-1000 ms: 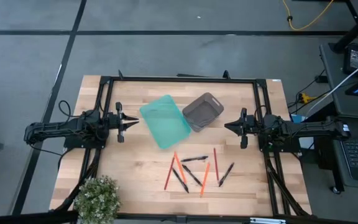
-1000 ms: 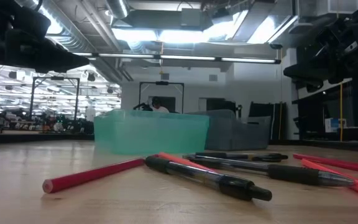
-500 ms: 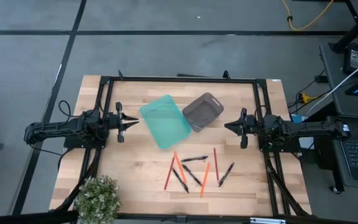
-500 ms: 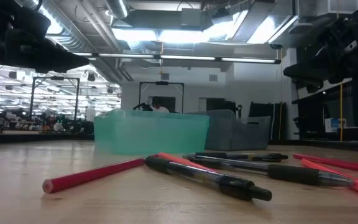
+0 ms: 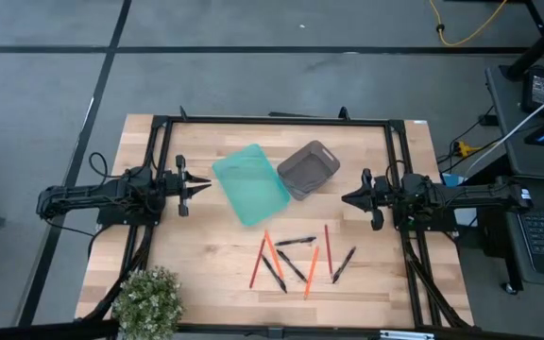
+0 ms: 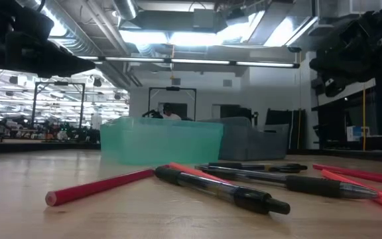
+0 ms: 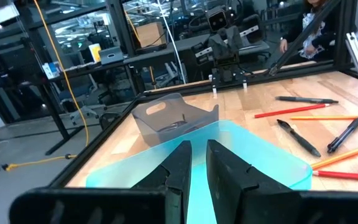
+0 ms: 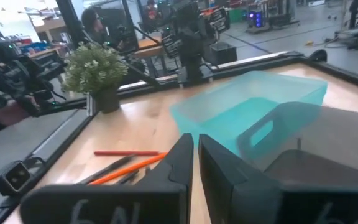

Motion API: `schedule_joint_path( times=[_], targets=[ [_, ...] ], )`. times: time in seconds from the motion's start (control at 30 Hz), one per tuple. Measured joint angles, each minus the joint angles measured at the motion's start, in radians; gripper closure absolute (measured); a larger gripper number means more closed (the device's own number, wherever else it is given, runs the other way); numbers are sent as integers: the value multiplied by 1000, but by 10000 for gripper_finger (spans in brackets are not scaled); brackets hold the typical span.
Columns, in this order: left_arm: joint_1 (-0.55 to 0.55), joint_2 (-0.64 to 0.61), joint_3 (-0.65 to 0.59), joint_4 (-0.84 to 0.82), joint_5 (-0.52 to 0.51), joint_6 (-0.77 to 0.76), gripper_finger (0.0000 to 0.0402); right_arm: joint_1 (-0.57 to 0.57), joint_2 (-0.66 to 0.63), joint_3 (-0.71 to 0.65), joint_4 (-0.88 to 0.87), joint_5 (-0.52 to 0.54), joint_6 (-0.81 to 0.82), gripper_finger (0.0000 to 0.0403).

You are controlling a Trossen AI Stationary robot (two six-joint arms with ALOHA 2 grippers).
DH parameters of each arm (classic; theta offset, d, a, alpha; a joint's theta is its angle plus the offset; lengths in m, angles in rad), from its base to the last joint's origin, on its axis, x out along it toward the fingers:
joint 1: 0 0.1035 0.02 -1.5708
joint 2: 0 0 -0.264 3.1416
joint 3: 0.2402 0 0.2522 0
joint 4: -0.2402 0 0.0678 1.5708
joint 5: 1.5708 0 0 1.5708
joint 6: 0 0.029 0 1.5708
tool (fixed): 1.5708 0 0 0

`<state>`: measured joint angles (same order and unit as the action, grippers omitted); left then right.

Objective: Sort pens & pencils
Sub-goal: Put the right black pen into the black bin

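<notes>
Left gripper [image 5: 202, 184], fingers nearly together, empty, at our table's [image 5: 206, 283] left edge; right gripper [image 5: 346, 198] likewise at the right edge. Pens [image 5: 294, 241] and pencils [image 5: 311, 270] we find scattered near the front edge.

Light: bright, even, from ceiling strips [image 6: 197, 36] overhead | Glare: strips blown white in low view | Shadows: faint under pens [image 6: 221, 189] | Focus: near pencil [image 6: 98, 187] soft; right wrist view blurred; room behind hazy

Robotics lab: exposed ceiling ducts [image 6: 105, 26], equipment racks [image 7: 73, 74].
</notes>
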<state>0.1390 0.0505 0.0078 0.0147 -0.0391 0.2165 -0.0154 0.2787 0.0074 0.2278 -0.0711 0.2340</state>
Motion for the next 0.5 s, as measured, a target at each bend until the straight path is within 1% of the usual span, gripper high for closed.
schedule_joint_path(
  times=[0.07,0.27,0.43,0.5],
  targets=[
    [0,0,0,0,0,-30,358,0,0,0,2,0,10,374],
    [0,0,0,34,0,-227,358,0,0,0,10,-10,104,374],
    [0,0,0,125,0,-390,358,0,0,0,65,-112,132,374],
    [0,0,0,170,0,-432,358,0,0,0,85,-153,132,374]
  ],
)
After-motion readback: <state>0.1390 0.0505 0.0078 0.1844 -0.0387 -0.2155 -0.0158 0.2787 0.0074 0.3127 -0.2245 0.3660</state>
